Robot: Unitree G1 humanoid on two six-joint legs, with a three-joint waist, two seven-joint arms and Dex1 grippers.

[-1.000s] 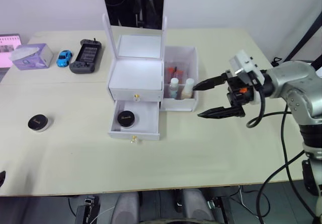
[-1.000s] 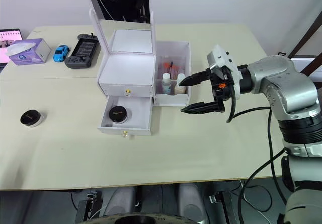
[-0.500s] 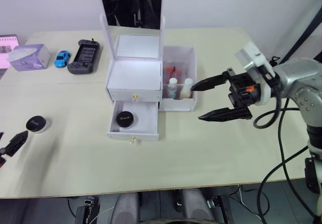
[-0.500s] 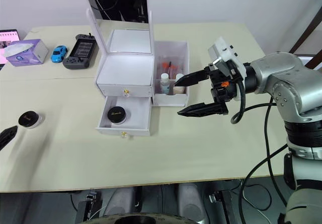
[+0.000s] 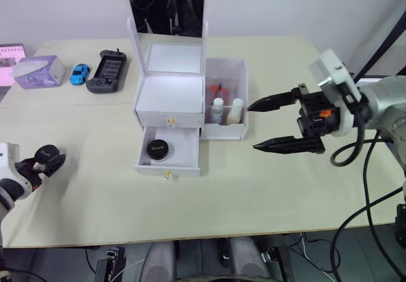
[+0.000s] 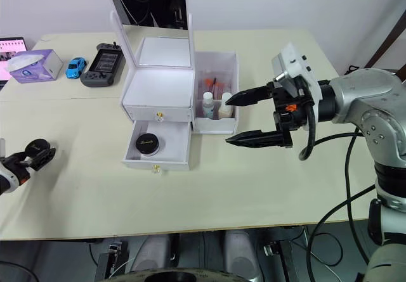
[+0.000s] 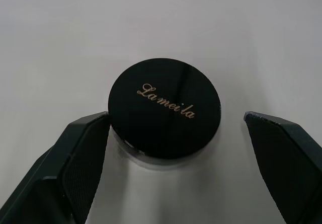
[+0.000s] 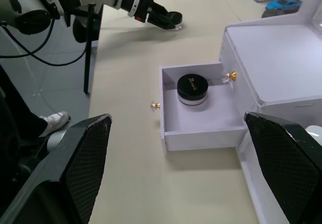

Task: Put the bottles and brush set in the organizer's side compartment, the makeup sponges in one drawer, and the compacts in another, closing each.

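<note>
The white organizer (image 5: 170,95) stands mid-table with its mirror up, its upper drawer shut and its lower drawer (image 5: 168,152) pulled out. One black-topped compact (image 5: 158,148) lies in that drawer. The second compact (image 7: 165,114) rests on the table at the far left, between the fingers of my open left gripper (image 5: 45,161). The side compartment (image 5: 226,98) holds both bottles (image 5: 219,111) and the brush set (image 5: 216,90). My right gripper (image 5: 274,125) hovers open just right of the organizer, holding nothing. The makeup sponges are out of view.
At the back left of the table are a purple tissue box (image 5: 39,71), a blue toy car (image 5: 80,73) and a dark handheld game console (image 5: 105,71). The table's front edge lies well clear of my left gripper.
My left gripper has come in from the lower left and now straddles the compact on the table. The right gripper has drifted slightly to the right, still open.
</note>
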